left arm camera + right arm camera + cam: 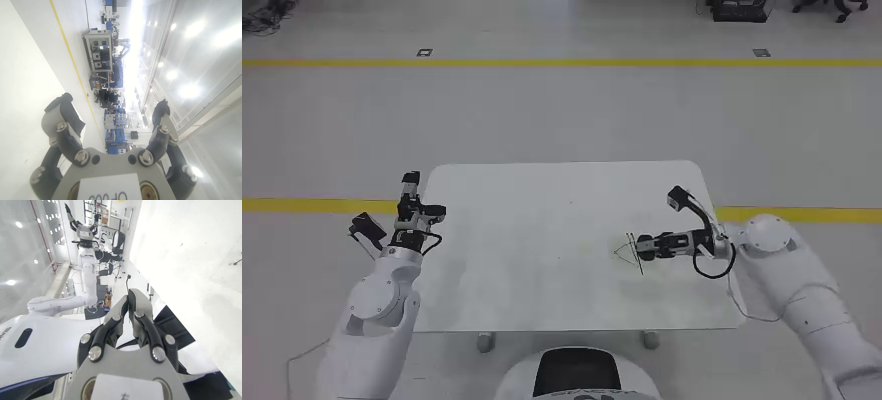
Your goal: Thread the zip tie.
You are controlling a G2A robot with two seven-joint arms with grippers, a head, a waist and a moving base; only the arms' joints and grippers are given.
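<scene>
The zip tie (628,252) is a thin black strip over the right part of the white table (542,290). My right gripper (641,246) is shut on it. In the right wrist view the zip tie (127,285) sticks out past the closed right gripper (128,298), ending in a small square head. My left gripper (410,196) is raised at the table's left edge, well away from the tie. Its fingers (66,106) are spread wide with nothing between them, and the left gripper (83,222) also stands open in the distance in the right wrist view.
The white tabletop is bare between the two arms. A yellow floor line (302,205) runs behind the table. Work cells and chairs stand far off in the room.
</scene>
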